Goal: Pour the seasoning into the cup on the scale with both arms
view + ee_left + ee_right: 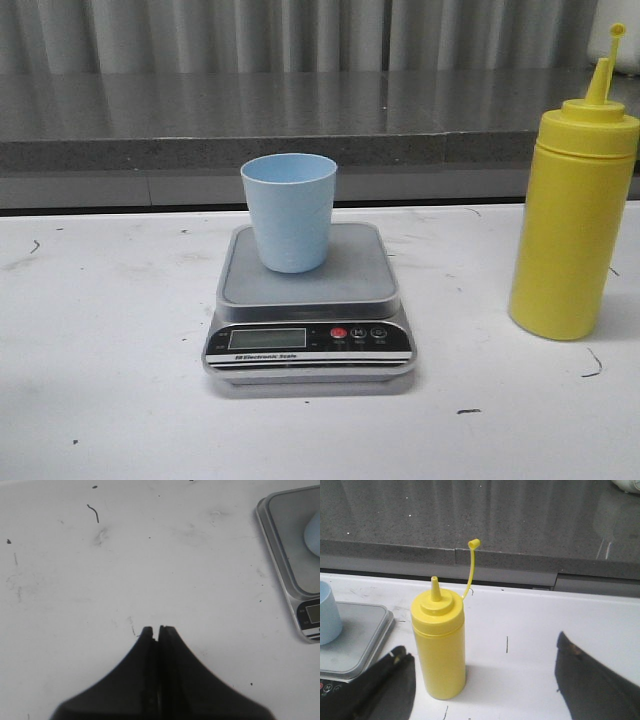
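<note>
pale blue cup upright on scale platform, ready to receive. yellow squeeze bottle on table to its right, cap off. right gripper spread wide, empty, framing bottle. left gripper closed, empty, over bare table beside scale.

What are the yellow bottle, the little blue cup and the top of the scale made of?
The yellow bottle looks like soft plastic: opaque, with a slight sheen and a thin moulded cap strap. The blue cup seems smooth matte plastic, thin-rimmed. The scale has a dull grey platform, which could be brushed metal or plastic; its black front panel looks glossy.
</note>
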